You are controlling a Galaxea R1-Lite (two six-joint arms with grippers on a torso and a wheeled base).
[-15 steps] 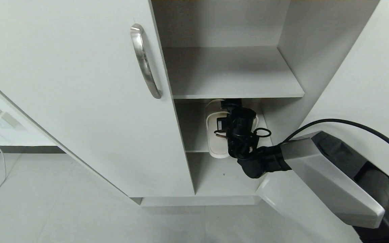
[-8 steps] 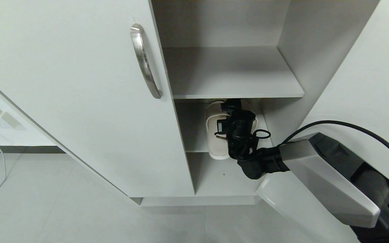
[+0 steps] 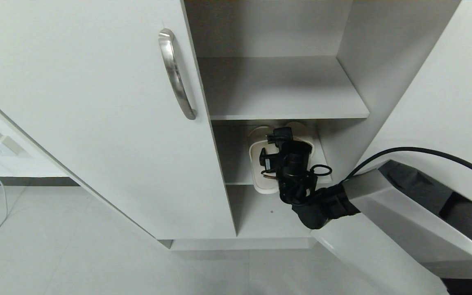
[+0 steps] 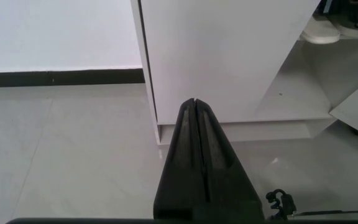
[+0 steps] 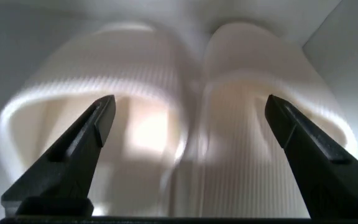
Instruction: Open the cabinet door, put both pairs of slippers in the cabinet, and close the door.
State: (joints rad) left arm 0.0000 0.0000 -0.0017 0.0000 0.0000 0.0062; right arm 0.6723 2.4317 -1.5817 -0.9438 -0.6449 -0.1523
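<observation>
**A:** Head view first. Which way do the slippers point(image 3: 262, 178) lie from the right pincer point(image 3: 273, 146)?

**B:** Straight ahead of it. They sit side by side on the middle shelf point(image 3: 236, 164) of the cabinet point(image 3: 281, 90). Their long axis runs near to far, and the near ends are at the shelf's front lip. The open door point(image 3: 445, 102) stands to the right.

**A:** And the left wrist view?

**B:** The left pincer point(image 4: 193, 106) is pressed fully together with nothing in it. It is well above the floor point(image 4: 73, 155), well apart from the shelf. The right arm is clearly the nearer one.

**A:** Right wrist view?

**B:** The right pincer point(image 5: 188, 124) is spread wide, and its fingers point(image 5: 73, 155) grip nothing. The slippers point(image 5: 135, 81) lie just beyond the tips, with the seam between the two roughly centred in the gap.

**A:** So what does the next move hinge on?

**B:** I'd say that near-far line. The pair looks placed, so the arm should back out along it without dragging a heel off the lip.
</observation>
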